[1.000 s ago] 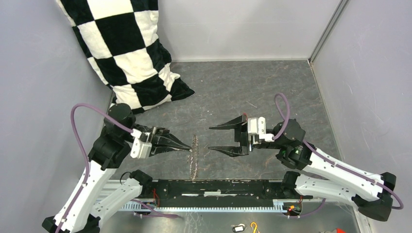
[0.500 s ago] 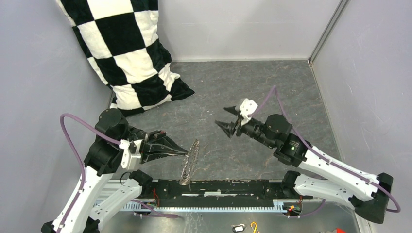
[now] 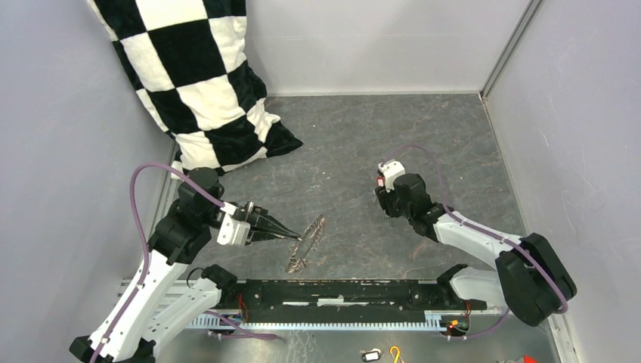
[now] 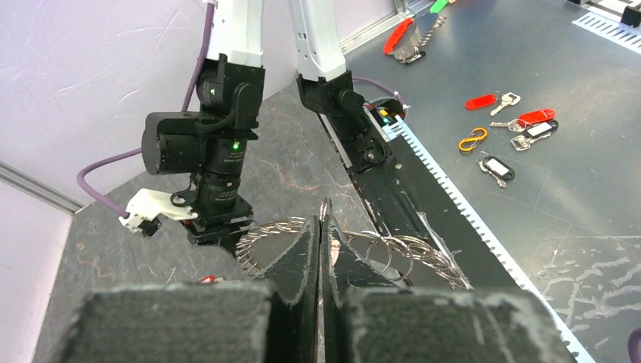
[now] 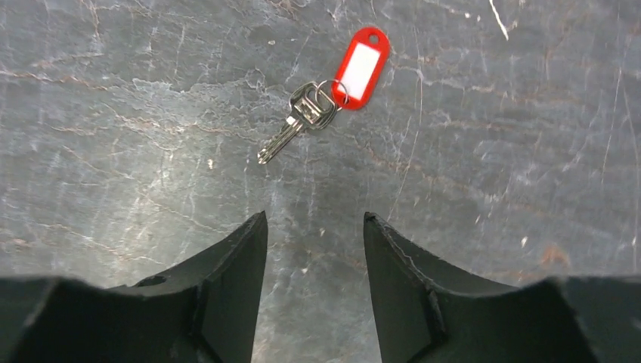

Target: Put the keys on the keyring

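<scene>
The right hand [image 5: 314, 218], open and empty above the table [image 5: 113, 151], should centre over the red-tagged key [image 5: 301, 115] lying just ahead before descending, while the left hand [image 4: 323, 231] holds the keyring [image 4: 264, 231] clamped steady.

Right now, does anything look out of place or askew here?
The keyring stands tilted, pinched at its rim by the shut left gripper. Several tagged keys and an orange hook lie on the metal sheet, off the stone surface.
</scene>
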You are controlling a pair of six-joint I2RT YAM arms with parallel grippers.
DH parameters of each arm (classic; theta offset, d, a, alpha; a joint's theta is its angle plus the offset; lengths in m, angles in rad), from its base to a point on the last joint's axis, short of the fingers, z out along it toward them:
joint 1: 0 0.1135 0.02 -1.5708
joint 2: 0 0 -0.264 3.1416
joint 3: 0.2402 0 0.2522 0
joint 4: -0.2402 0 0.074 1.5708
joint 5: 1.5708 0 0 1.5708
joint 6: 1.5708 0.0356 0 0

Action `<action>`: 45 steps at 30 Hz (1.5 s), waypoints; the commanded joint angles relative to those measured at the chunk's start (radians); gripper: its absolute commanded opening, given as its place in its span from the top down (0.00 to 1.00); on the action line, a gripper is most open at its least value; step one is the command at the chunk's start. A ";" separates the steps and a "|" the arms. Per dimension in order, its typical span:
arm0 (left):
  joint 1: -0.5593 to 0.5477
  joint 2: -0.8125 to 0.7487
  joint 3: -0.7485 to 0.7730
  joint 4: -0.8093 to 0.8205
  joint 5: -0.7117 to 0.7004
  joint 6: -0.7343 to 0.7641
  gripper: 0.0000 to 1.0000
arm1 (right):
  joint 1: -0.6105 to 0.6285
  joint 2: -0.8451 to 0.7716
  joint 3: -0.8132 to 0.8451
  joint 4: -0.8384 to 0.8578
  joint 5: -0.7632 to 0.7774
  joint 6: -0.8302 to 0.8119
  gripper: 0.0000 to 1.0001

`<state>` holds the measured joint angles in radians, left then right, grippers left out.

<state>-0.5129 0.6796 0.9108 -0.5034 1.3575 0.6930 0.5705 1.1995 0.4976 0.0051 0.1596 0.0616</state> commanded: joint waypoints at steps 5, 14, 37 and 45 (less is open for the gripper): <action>-0.004 -0.028 -0.012 0.007 0.003 0.015 0.98 | -0.105 0.086 0.034 0.253 -0.294 -0.365 0.46; -0.004 -0.024 -0.011 0.006 0.024 0.004 0.98 | -0.316 0.230 0.163 0.129 -0.703 -0.637 0.40; -0.004 -0.019 0.011 0.005 0.023 -0.025 0.98 | -0.387 0.378 0.234 0.082 -0.782 -0.761 0.54; -0.004 -0.022 0.012 0.005 0.011 -0.029 0.98 | -0.368 0.410 0.243 0.064 -0.770 -0.773 0.54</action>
<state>-0.5129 0.6617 0.8948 -0.5220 1.3621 0.6918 0.1902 1.5921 0.7040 0.0784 -0.6178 -0.6861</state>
